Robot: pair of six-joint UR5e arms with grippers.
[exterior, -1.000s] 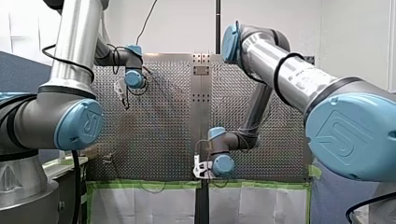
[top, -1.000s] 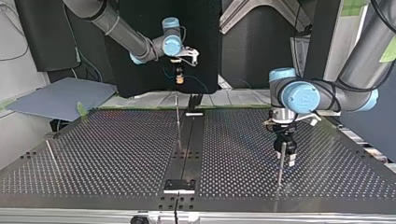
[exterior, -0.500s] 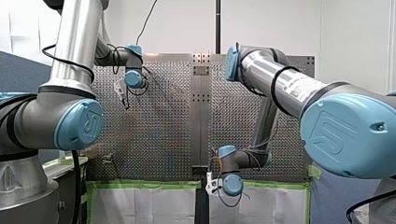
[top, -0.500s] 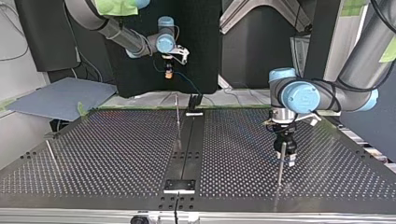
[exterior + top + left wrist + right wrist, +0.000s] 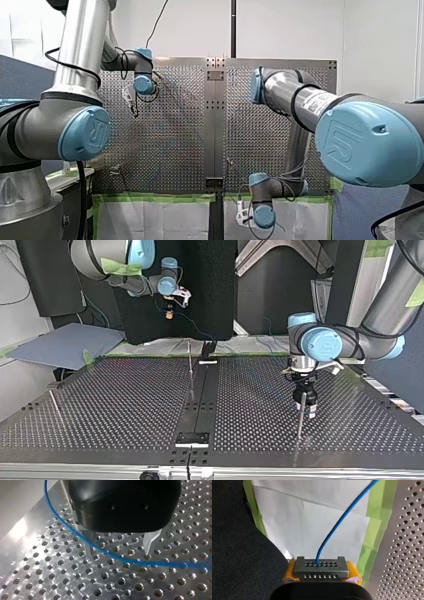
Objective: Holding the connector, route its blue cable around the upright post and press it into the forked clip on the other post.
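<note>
My right gripper (image 5: 322, 576) is clamped on the connector (image 5: 321, 567). The yellow pads (image 5: 290, 572) squeeze its 2 ends, and the cable (image 5: 342, 522) leaves its face straight ahead, over the paper (image 5: 312, 522) beside the table. In the top view the connector hangs beyond the table (image 5: 125, 405), at about 11 o'clock from the centre post (image 5: 190, 359) and well apart from it. A dark forked piece that I take for the clip (image 5: 208, 347) stands just beside that post, at 3 o'clock.

My left gripper (image 5: 120, 548) sits low over the table with its 2 fingers (image 5: 150, 541) apart and nothing between them. The cable crosses just ahead of the tips. In the top view the outer post (image 5: 300, 417) rises at 6 o'clock of this gripper, very close. I cannot tell whether they touch.

I judge the step in hand to be carrying the line round a post. To do it well, I want:
- a firm grip and a level connector, so the cable exits without a kink;
- the line low enough to bear on the post's shaft rather than slip over its top;
- a wide sweep under light tension, since a hard pull could bend so thin a post;
- the cable lined up with the fork's slot before I press down into the clip.
</note>
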